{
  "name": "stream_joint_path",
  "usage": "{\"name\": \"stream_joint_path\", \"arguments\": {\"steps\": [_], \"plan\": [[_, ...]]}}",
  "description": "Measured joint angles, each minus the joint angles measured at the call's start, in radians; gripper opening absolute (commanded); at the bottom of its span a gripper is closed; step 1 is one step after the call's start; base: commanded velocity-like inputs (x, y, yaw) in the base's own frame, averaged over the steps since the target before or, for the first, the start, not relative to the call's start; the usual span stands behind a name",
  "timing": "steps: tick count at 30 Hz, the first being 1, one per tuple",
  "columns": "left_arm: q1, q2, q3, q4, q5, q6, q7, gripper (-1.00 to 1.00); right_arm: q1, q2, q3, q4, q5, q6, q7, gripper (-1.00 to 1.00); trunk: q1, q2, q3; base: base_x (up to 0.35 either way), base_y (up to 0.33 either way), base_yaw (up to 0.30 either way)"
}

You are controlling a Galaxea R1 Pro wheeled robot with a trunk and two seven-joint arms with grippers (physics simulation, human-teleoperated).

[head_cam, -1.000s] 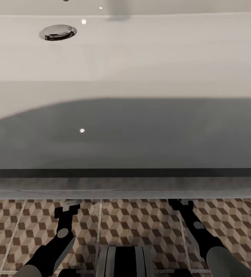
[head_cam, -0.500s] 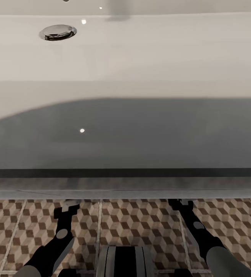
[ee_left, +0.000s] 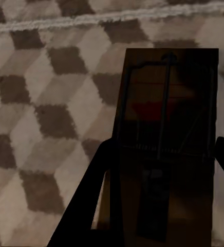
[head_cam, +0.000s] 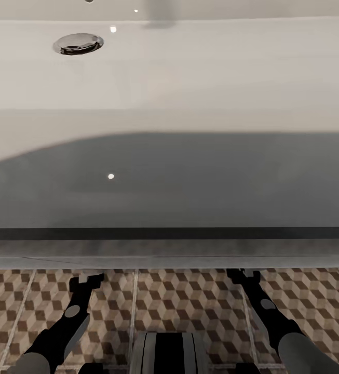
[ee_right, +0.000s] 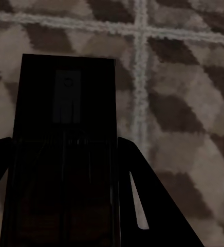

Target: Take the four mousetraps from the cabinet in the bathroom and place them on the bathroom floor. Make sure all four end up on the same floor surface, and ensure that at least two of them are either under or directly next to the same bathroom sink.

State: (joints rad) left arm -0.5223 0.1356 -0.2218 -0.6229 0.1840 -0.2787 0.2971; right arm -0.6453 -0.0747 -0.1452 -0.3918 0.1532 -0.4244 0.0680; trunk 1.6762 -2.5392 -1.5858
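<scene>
Right, you had both grippers, left gripper (ee_left: 163, 154) and right gripper (ee_right: 66, 154), each clamped around a flat dark-brown mousetrap (ee_left: 166, 128) above the cube-patterned tiled floor (head_cam: 190, 296) by the white sink (head_cam: 190, 78); dropping could've flipped them.

The black left gripper (head_cam: 86, 280) now sits slightly further left and lower over the brown-and-beige cube-patterned bathroom floor (head_cam: 190, 301) than a moment ago, its arm angled more toward the left edge.
</scene>
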Motion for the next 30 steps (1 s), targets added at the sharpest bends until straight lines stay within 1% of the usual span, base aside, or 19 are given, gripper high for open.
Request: {"name": "stream_joint_path", "arguments": {"steps": [2,17,22,30], "plan": [[-0.006,0.004,0.005,0.002,0.004,-0.001,-0.006,-1.00,0.000,0.001,0.000,0.000,0.000,0.000,0.000,-1.00,0.000,0.000,0.000,0.000,0.000,0.000],[-0.011,-0.006,0.007,0.009,0.009,0.007,-0.011,-1.00,0.000,0.002,-0.001,-0.001,0.000,-0.002,0.000,-1.00,0.000,0.000,0.000,0.000,0.000,0.000],[-0.011,-0.024,0.006,0.053,0.008,0.001,-0.010,-1.00,0.000,0.002,-0.001,-0.001,0.001,-0.002,0.000,-1.00,0.000,0.000,0.000,0.000,0.000,0.000],[-0.011,-0.031,0.006,0.059,0.014,-0.008,-0.012,-1.00,0.000,0.002,-0.001,-0.002,0.002,-0.001,0.000,-1.00,0.000,0.000,0.000,0.000,0.000,0.000]]}}
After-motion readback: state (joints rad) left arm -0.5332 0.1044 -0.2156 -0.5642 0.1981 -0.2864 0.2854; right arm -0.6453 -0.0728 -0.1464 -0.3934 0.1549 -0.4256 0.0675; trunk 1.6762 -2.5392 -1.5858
